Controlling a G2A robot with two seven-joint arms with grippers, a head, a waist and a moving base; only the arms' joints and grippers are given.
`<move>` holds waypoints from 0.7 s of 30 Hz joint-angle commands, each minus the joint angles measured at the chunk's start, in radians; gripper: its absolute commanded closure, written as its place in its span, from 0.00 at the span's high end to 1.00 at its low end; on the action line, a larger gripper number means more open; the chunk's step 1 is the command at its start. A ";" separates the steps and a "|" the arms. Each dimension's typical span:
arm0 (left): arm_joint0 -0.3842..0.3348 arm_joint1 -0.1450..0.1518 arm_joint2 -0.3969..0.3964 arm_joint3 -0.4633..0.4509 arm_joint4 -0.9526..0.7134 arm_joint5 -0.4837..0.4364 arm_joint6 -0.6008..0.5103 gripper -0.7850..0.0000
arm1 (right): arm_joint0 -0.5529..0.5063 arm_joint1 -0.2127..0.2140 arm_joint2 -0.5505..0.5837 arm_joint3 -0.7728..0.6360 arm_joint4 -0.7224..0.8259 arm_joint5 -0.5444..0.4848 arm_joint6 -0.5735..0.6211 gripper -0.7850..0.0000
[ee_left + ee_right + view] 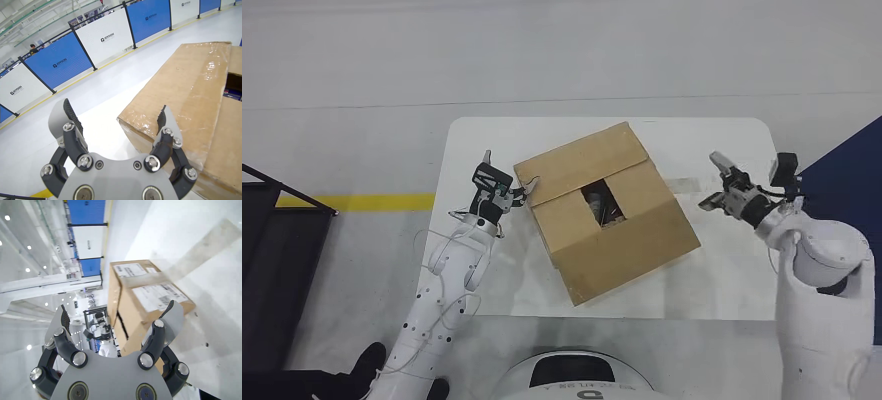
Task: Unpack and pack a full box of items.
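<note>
Cardboard box [637, 240], white labels [158, 294], print unreadable, left fingers [72, 115] spread, empty, right fingers [65, 318] likewise

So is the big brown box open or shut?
Mostly shut. The box has its flaps folded flat on top, but a dark gap in the middle shows items inside.

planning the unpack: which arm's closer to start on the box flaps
Probably left: the left gripper hangs open right at a top corner of the box, while the right gripper, also open, stands clear of it over the table.
</note>
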 commanded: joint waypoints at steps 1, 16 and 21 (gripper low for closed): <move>0.000 0.000 0.000 0.000 0.000 0.000 0.000 1.00 | 0.025 0.008 -0.032 0.044 -0.048 0.031 0.048 1.00; 0.000 0.000 0.000 0.000 0.000 0.000 0.000 1.00 | 0.072 0.051 -0.060 0.187 0.339 0.082 0.385 1.00; 0.000 0.000 0.000 0.000 0.000 0.000 0.000 1.00 | 0.081 0.083 -0.114 0.172 0.427 0.089 0.378 1.00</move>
